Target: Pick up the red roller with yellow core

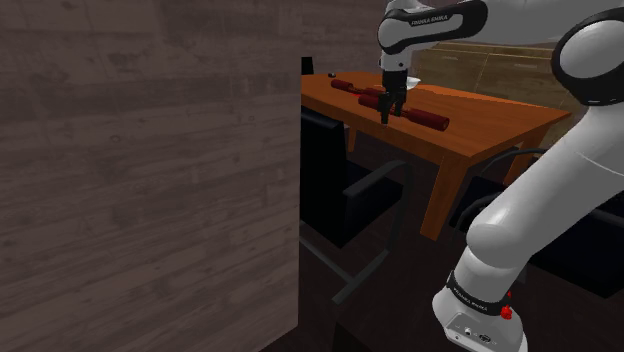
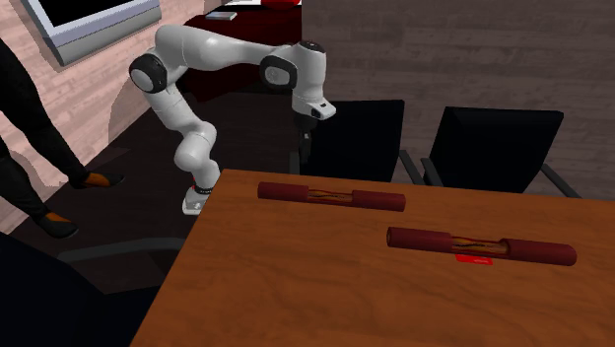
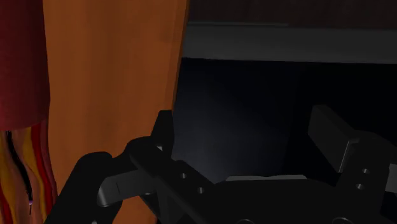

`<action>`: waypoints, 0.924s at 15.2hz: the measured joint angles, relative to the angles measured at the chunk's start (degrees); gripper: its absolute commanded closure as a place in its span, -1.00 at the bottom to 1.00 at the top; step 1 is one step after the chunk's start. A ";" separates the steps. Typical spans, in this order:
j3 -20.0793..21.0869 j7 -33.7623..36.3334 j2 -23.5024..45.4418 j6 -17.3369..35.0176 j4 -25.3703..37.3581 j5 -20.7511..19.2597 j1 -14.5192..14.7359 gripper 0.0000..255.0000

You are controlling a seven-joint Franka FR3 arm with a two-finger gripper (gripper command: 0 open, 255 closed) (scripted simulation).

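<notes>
Red with a yellow middle, the roller (image 2: pixel 330 195) lies on the wooden table (image 2: pixel 246 296), near the table's edge that faces the black chairs (image 2: pixel 360 138). A second red roller (image 2: pixel 480 246) lies further in on the table. My pincer (image 1: pixel 387 116) hangs over that table edge, close by the first roller, fingers spread apart, gripping nothing.

A black chair (image 2: pixel 360 138) is standing against the table's (image 2: pixel 276 286) arm-side edge, directly under the gripper (image 1: pixel 387 116), whose fingers are standing apart just outside that edge. A second chair (image 2: pixel 498 148) is crowding the same edge. The near roller (image 2: pixel 330 195) and far roller (image 2: pixel 480 246) are lying apart, leaving bare wood between them.
</notes>
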 measured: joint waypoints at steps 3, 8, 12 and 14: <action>-1.92 -1.77 4.28 0.42 4.91 -0.20 -1.18 -1.00; -5.21 -5.16 12.38 1.16 14.00 0.60 -3.43 -1.00; -7.53 -8.02 19.60 -0.05 23.69 2.35 -5.67 -1.00; -8.54 -9.35 23.34 -0.25 28.17 3.53 -7.05 -1.00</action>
